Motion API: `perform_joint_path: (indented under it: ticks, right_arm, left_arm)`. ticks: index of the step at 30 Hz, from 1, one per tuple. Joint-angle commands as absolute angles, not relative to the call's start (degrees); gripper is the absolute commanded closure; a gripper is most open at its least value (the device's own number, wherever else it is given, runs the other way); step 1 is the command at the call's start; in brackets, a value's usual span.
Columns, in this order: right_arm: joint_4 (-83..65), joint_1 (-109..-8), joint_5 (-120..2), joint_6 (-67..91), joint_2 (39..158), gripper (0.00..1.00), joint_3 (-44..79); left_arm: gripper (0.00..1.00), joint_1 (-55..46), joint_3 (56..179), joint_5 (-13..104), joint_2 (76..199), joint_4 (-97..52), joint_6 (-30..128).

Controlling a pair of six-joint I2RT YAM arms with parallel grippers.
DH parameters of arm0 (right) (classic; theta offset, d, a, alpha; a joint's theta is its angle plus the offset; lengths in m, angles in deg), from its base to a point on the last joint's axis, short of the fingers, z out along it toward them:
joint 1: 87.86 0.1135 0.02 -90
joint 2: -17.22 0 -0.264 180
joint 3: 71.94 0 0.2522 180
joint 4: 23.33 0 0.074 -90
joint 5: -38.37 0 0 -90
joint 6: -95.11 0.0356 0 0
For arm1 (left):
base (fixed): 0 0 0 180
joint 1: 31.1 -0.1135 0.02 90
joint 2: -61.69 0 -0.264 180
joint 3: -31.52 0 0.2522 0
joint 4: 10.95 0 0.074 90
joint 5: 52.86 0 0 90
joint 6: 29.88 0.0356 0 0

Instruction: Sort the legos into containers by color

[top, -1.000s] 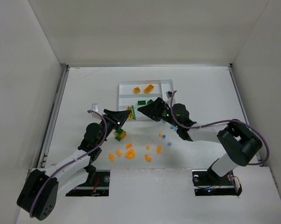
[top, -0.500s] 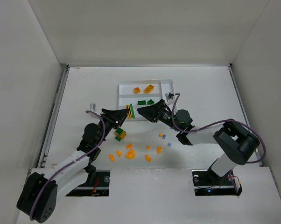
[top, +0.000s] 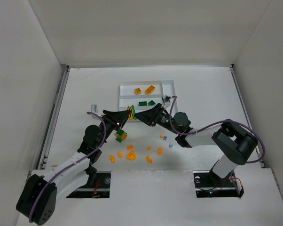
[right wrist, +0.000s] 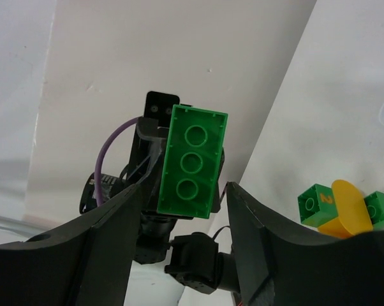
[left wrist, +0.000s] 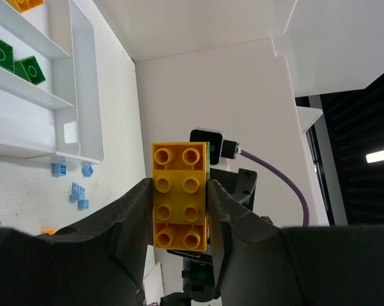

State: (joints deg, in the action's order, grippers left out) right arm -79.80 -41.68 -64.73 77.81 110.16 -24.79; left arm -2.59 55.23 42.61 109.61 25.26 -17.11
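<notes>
Lego stack [left wrist: 179,220] | left pincer [left wrist: 178,186] pinching yellow side | right pincer [right wrist: 184,190] spread around green | tray [left wrist: 83,76] just beyond

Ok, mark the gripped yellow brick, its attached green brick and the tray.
yellow brick [left wrist: 179,194]: left wrist view, centre of studded face.
green brick [right wrist: 192,164]: right wrist view, middle stud.
tray [top: 165,87]: top view, bare far-right floor.

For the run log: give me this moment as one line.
left claw: shut on yellow brick | right claw: straddles green brick, grip unclear | tray: partly filled
</notes>
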Motion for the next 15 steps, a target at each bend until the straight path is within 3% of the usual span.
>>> perform_joint_path:
  ticks: [1,5,15]
  right_arm:
    - [-82.4,-41.1,-64.5,77.7,111.0,0.41,-22.7]
    - [-82.1,-40.9,-64.7,77.8,111.4,0.42,-22.0]
    - [-81.1,-40.5,-64.5,77.8,111.8,0.57,-21.1]
  left_arm:
    - [0.86,-2.2,56.8,42.4,108.4,29.0,-17.0]
    - [0.86,-2.0,56.4,42.2,108.7,29.2,-16.8]
    - [0.86,-1.9,56.1,42.2,108.7,29.0,-16.5]
